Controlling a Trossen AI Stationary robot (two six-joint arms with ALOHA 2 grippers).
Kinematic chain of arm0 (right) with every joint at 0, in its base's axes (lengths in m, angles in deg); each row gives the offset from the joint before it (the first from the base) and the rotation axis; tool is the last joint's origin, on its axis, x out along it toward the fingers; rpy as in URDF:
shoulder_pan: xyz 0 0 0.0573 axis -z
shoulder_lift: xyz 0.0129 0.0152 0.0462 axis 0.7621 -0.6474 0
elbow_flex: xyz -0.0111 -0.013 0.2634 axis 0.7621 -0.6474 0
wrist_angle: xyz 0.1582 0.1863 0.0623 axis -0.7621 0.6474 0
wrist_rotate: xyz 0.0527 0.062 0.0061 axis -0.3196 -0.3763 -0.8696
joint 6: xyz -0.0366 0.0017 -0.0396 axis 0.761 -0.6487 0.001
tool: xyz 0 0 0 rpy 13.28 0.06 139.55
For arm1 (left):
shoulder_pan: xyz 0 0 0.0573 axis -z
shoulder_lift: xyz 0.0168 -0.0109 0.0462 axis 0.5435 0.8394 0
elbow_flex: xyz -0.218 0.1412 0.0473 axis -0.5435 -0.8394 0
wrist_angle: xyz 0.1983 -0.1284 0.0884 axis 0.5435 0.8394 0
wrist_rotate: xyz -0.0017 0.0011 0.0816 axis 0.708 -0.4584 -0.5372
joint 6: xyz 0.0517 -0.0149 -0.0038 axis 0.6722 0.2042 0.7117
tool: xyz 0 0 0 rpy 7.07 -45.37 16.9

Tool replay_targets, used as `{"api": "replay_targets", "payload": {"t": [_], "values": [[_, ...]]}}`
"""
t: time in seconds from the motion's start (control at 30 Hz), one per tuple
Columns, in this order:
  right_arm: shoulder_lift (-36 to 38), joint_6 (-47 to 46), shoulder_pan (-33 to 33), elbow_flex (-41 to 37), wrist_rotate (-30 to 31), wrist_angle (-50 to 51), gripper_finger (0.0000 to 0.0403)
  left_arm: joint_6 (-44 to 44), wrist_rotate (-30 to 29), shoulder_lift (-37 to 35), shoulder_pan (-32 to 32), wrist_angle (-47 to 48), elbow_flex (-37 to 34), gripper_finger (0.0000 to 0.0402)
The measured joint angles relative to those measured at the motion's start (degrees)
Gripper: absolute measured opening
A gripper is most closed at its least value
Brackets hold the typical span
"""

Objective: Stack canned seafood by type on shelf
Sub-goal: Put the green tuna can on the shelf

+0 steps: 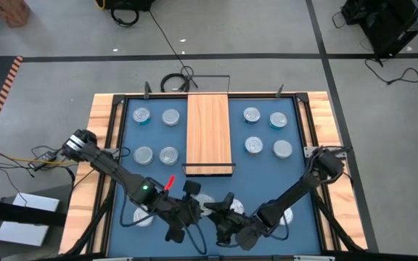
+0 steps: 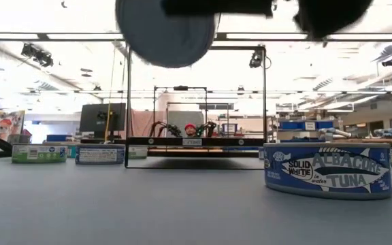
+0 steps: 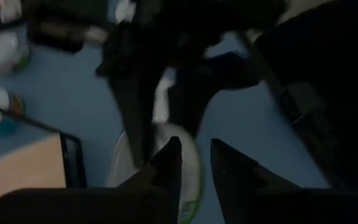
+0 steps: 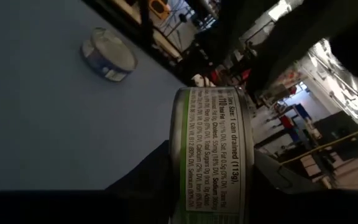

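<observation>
The right gripper (image 4: 213, 186) clamps a round, green-labelled tin (image 4: 215, 149) at lower centre. The left gripper (image 3: 194, 165), jaws slightly parted, is close to its shiny rim. The smooth light-wood shelf (image 1: 209, 134) lies centre.

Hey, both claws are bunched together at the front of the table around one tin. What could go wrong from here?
1. The right claw holds the tin on edge, up off the table. If the pinch is weak, the tin could slip out and drop.
2. The left claw is open and very close to the right one. Their fingers could bump, or the left claw could knock the tin loose.
</observation>
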Motion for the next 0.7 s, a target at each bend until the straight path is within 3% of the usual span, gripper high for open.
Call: {"api": "replay_targets", "payload": {"t": [0.13, 0.33, 0.57, 0.7], "values": [[4.5, 2.9, -0.4, 0.0, 0.0, 3.4, 0.0138, 2.5, -1.5, -0.8, 0.2, 1.9, 3.3, 0.0074], [10.9, 6.3, -0.4, 0.0, 0.5, 11.9, 0.0138, 4.0, -3.3, -6.5, -0.5, -2.9, 1.5, 0.0007], [17.7, 13.1, 2.1, 0.0, 1.2, 18.5, 0.0138, 5.9, -3.9, -15.0, -4.1, -15.4, -9.4, 0.0003], [20.6, 15.1, 5.9, 0.0, 1.1, 24.8, 0.0138, 6.0, -1.3, -19.3, -7.6, -22.9, -17.7, 0.0002]]}}
